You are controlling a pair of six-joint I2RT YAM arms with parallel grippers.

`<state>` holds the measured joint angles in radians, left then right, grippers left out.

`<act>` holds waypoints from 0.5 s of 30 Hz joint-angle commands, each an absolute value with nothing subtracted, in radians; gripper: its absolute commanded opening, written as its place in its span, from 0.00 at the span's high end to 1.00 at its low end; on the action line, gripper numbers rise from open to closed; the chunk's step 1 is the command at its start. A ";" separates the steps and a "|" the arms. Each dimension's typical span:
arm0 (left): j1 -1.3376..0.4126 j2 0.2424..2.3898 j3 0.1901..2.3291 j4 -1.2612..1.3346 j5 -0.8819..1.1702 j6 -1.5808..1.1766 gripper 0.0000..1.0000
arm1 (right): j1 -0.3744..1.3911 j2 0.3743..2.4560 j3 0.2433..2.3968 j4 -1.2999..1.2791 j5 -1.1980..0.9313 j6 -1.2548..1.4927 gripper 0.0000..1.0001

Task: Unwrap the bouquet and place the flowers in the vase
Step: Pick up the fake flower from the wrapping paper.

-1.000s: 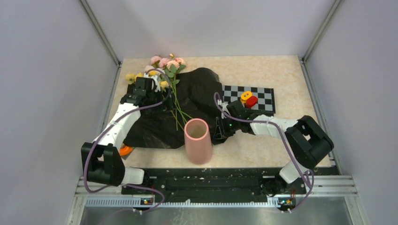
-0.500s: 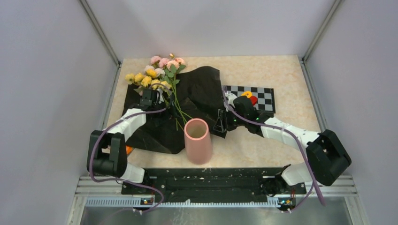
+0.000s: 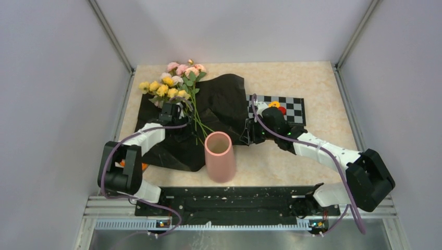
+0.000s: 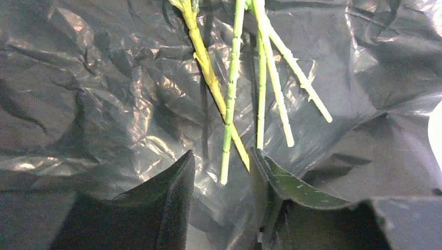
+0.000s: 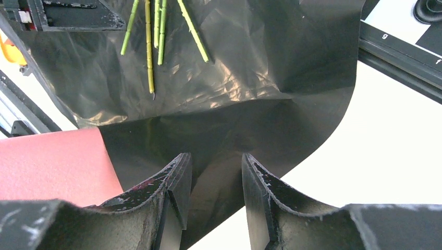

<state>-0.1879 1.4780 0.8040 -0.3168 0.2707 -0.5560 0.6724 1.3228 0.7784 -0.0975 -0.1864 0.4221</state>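
Left fingers (image 4: 185,172) apart, stem ends (image 4: 224,174) between | right fingers (image 5: 182,177) apart over black wrap (image 5: 234,78) | vase (image 3: 219,156) upright beside wrap, on table (image 3: 312,83)

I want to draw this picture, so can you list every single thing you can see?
flowers: one bunch, pink, peach, yellow, far left on the paper
wrapping paper: one, black, spread mid-table
vase: one, pink, upright, near middle
checkerboard: one, black-white, right of the paper
yellow block, red block: one each, on the checkerboard
orange thing: one, half hidden, near left
table: one, beige
left claw: black, open over the stem ends
right claw: black, open over the paper's edge
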 commanded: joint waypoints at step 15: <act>-0.230 1.596 0.824 -0.222 0.312 -0.583 0.95 | 0.683 1.269 0.751 -0.068 -0.148 0.449 0.58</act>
<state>-0.2241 1.5856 0.8040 -0.2672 0.2920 -0.5709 0.6724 1.3083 0.7513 -0.0967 -0.1650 0.4393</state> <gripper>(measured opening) 0.110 0.420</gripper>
